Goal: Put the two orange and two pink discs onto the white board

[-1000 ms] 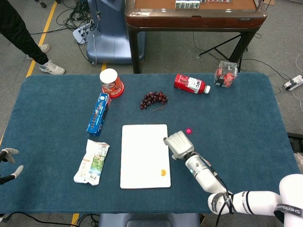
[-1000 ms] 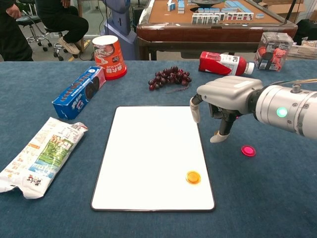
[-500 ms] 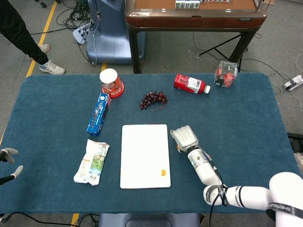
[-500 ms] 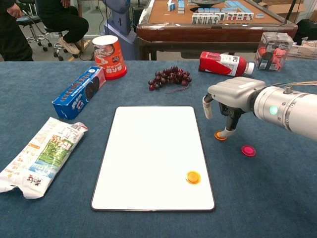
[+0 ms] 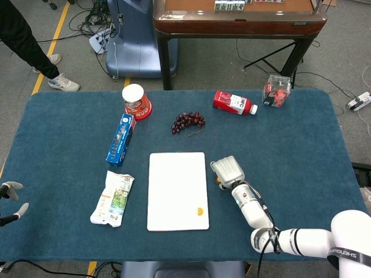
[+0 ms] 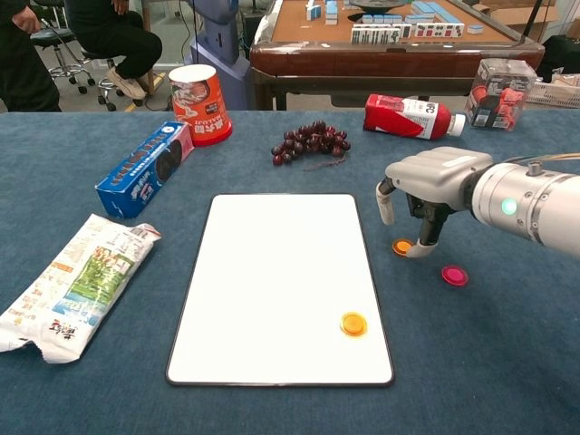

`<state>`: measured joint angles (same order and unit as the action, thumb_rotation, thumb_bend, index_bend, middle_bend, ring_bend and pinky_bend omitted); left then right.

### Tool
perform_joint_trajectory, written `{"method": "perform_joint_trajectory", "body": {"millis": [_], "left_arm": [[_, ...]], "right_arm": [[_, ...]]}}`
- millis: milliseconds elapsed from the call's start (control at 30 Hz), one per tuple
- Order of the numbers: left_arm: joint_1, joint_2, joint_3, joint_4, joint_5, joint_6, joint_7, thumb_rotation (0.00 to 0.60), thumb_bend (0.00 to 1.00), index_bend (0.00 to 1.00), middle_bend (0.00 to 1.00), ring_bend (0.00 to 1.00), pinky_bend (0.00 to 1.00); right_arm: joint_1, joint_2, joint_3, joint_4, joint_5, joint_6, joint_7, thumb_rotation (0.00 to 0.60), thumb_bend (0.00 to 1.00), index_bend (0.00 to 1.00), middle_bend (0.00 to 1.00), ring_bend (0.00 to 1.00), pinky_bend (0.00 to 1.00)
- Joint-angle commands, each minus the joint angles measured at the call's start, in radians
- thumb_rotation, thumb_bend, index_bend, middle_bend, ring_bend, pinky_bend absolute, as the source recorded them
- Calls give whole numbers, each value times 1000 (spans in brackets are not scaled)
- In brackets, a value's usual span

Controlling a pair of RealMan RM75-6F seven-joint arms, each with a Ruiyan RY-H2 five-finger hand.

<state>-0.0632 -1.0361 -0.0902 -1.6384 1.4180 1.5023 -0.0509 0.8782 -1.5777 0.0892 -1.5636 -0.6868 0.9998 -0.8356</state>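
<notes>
Right hand (image 6: 424,195) fingers spread, holding nothing, fingertip down beside orange disc (image 6: 401,246) just right of white board (image 6: 281,281); pink disc (image 6: 454,275) farther right. Pinch disc edges squarely, lift clear of rim

Right hand (image 6: 426,186) hangs palm-down, fingers (image 6: 422,246) curled downward — left hand (image 5: 11,200) is held up at the left edge, fingers apart.

It looked like a robot lab or test room. Loose cables (image 5: 95,26) trailed over a grey floor marked with yellow tape (image 5: 49,49). A mahjong table (image 6: 394,41) stood behind the blue-clothed work table (image 5: 290,133).
</notes>
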Motion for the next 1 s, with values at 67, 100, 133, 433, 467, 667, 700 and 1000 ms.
{"method": "perform_joint_trajectory", "body": {"millis": [67, 100, 133, 433, 467, 667, 700, 1000], "left_arm": [[0, 0, 0, 1, -1, -1, -1, 600, 245, 494, 583, 490, 784], [0, 0, 0, 1, -1, -1, -2, 600, 245, 494, 583, 490, 784], [-1, 0, -1, 1, -2, -2, -2, 600, 244, 494, 583, 490, 784], [0, 4, 0, -1, -2, -3, -12, 600, 245, 494, 583, 490, 784], [0, 4, -1, -1, -3, -4, -12, 600, 245, 494, 583, 490, 784], [0, 6, -1, -1, -5, -5, -19, 600, 245, 494, 583, 490, 784], [0, 6, -1, -1, -5, -5, -19, 600, 245, 494, 583, 490, 784], [1, 8, -3, -1, -8, -6, -23, 600, 245, 494, 583, 490, 784]], "right_arm": [[3, -6, -3, 12, 12, -1, -1, 600, 137, 409, 1000, 1000, 1000], [4, -9, -4, 16, 16, -1, -2, 600, 137, 409, 1000, 1000, 1000], [6, -10, -4, 19, 18, -2, -2, 600, 138, 409, 1000, 1000, 1000], [17, -32, -10, 52, 40, -18, -3, 600, 166, 417, 1000, 1000, 1000], [18, -34, -12, 55, 41, -20, -3, 600, 166, 422, 1000, 1000, 1000], [20, -39, -17, 63, 46, -23, -1, 600, 168, 443, 1000, 1000, 1000], [21, -40, -17, 63, 46, -23, 0, 600, 169, 447, 1000, 1000, 1000], [25, -39, -18, 60, 54, -19, -1, 600, 221, 576, 1000, 1000, 1000]]}}
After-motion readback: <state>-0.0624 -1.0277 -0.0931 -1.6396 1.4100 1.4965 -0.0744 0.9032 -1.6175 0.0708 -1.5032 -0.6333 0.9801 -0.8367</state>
